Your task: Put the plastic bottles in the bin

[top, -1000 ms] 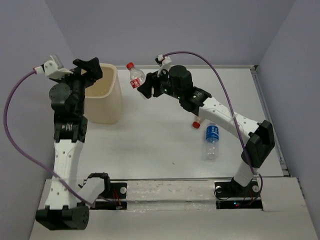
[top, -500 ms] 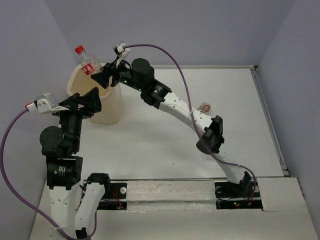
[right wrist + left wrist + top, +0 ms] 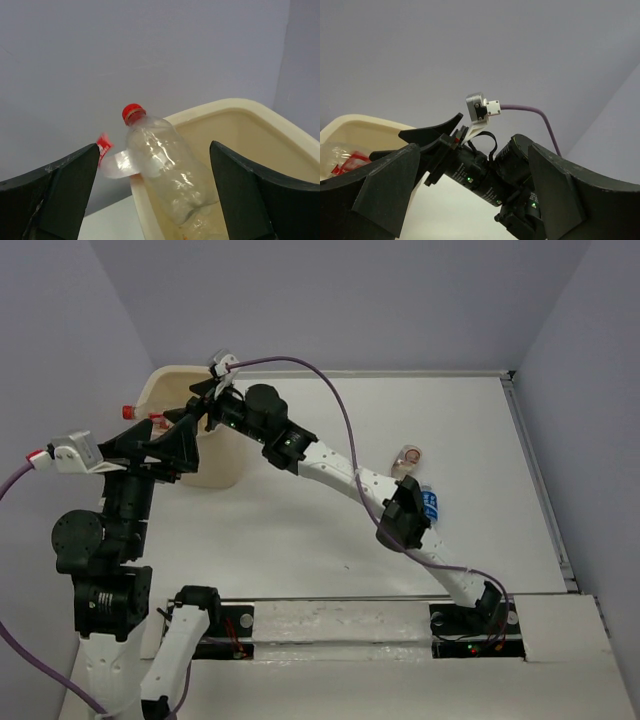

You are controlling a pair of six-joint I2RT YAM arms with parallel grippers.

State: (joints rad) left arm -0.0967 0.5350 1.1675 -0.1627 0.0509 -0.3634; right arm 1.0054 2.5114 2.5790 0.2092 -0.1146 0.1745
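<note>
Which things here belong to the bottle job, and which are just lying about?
Job: bin; red-capped bottle at its rim; blue-labelled bottle and clear bottle on the table.
Lying about: nothing.

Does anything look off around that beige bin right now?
Yes: a red-capped bottle leans at the rim of the bin, neck poking out over the edge, its label flapping loose. The right end effector is open around it, not gripping, so it is probably mid-drop.
</note>
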